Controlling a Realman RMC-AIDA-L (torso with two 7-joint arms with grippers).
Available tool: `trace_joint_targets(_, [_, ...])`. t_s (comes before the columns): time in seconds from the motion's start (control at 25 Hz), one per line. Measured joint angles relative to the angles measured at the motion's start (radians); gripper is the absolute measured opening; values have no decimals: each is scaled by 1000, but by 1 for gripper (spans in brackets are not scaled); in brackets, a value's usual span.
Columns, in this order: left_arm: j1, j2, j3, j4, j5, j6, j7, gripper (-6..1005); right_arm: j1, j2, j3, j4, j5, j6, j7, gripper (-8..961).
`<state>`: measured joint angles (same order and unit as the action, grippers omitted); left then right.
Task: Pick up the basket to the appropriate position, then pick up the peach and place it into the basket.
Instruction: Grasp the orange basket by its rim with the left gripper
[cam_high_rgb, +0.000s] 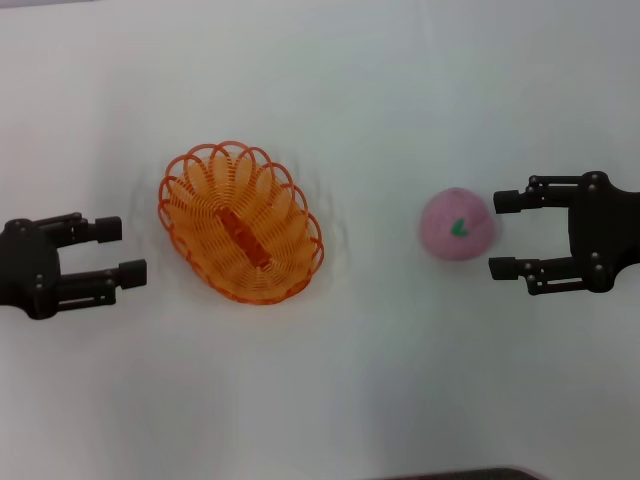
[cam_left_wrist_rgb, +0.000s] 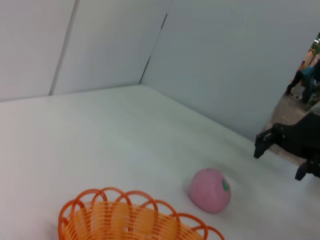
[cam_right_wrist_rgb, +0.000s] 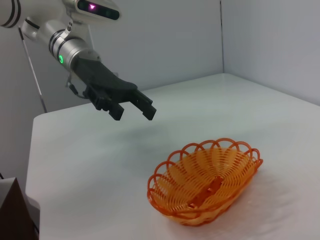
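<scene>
The orange wire basket (cam_high_rgb: 241, 222) sits empty on the white table, left of centre; it also shows in the left wrist view (cam_left_wrist_rgb: 125, 220) and the right wrist view (cam_right_wrist_rgb: 207, 181). The pink peach (cam_high_rgb: 457, 225) lies on the table to the right, also in the left wrist view (cam_left_wrist_rgb: 210, 189). My left gripper (cam_high_rgb: 122, 250) is open, just left of the basket and apart from it; it shows in the right wrist view (cam_right_wrist_rgb: 135, 109). My right gripper (cam_high_rgb: 503, 235) is open, just right of the peach, fingertips not yet around it; it shows in the left wrist view (cam_left_wrist_rgb: 280, 155).
The white table (cam_high_rgb: 340, 380) is walled by white panels (cam_left_wrist_rgb: 225, 60) at the back. A dark object (cam_right_wrist_rgb: 12, 207) stands off the table edge in the right wrist view.
</scene>
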<state>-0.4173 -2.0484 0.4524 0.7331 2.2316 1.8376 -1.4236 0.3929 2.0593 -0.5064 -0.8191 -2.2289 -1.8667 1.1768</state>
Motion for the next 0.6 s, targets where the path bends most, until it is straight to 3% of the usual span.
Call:
trace_joint_targets(0.4, [11,-4,-29,0,-52,-1,-13,775,0,25,2,12,5,8,3,802])
trace_joint_targets(0.6, [18,-13,-54,0,-54,1,-9,774,6,27,-6,51,5,45,0,802])
